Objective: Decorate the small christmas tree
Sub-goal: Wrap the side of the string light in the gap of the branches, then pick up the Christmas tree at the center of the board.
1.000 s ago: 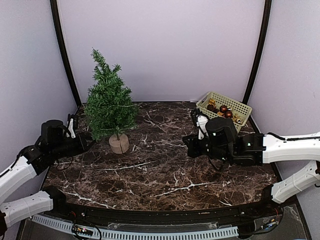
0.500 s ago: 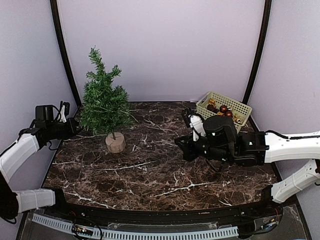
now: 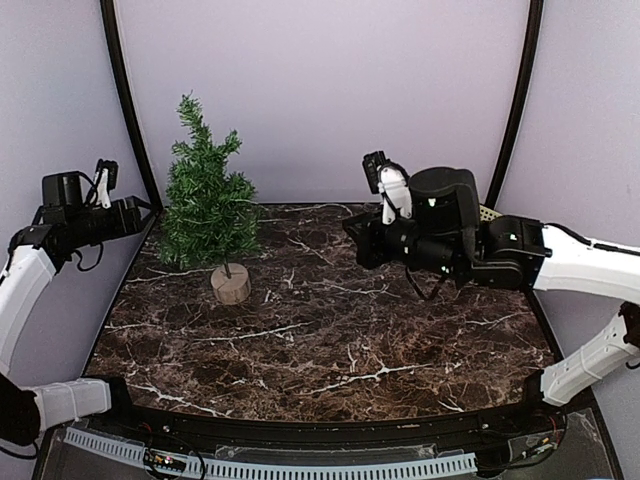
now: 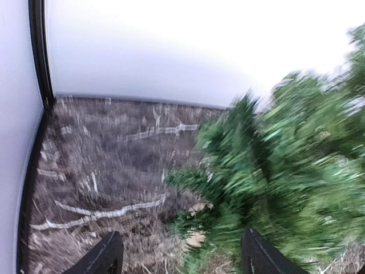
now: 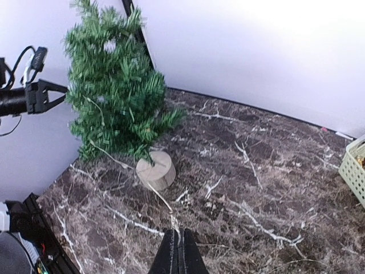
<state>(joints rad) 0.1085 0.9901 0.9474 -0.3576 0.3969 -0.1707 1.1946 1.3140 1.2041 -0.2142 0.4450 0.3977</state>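
Task barely begun, judging by the nearly bare branches: the small christmas tree (image 3: pixel 208 205) shows only a thin pale string garland. It stands upright on its wooden stump base (image 3: pixel 231 285) on the marble counter (image 3: pixel 330 340). The left pincer (image 4: pixel 181 240) is released, fingers spread wide and nothing gripped. The tree's outer branches are just ahead of it and to its right. The left wrist view is too blurred to say whether they touch. The right pincer (image 5: pixel 177 240) is clenched and raised over the counter's middle, with the end of the string garland between its fingers. The tree is ahead of it and off to its left, well apart. A pale slatted basket (image 5: pixel 355 166) sits at its right, contents not readable from here. What's left is probably most of it: finish winding the garland, then fetch decorations and hang them on the branches.
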